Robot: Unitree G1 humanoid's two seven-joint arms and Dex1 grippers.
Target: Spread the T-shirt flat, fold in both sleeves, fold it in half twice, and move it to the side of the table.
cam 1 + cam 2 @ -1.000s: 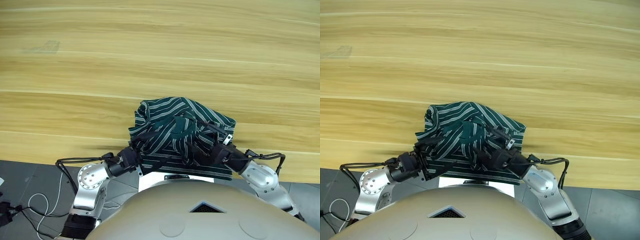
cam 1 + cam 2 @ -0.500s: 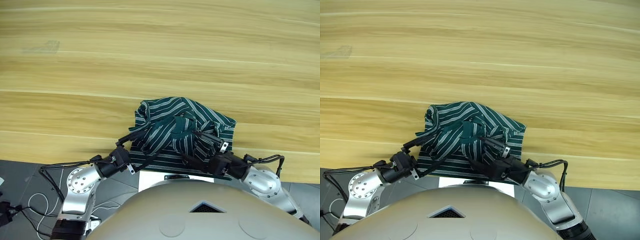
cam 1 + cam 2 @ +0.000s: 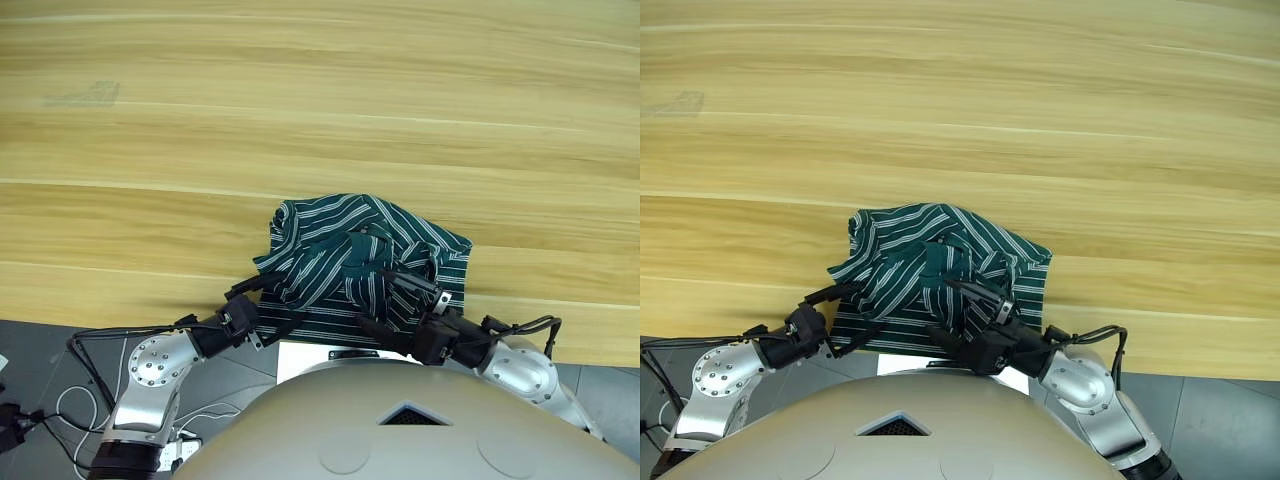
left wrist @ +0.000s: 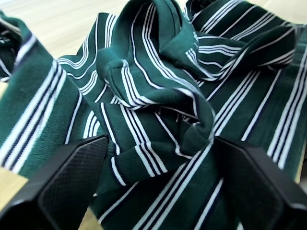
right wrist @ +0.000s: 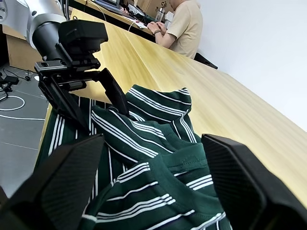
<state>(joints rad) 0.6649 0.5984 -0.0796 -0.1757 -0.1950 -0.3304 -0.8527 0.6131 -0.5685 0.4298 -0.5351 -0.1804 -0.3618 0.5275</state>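
Left tool [image 3: 268,298] and right tool [image 3: 398,308] are nearest, both spread wide — their fingers straddle folds of the green striped T-shirt [image 3: 365,245] without pinching it. The shirt lies crumpled in a heap at the near edge of the wooden desk [image 3: 300,100].

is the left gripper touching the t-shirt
Cannot tell. In the left wrist view the open left gripper straddles a bunched fold of the T-shirt; cloth runs up to both fingers, but no contact or gap shows plainly.
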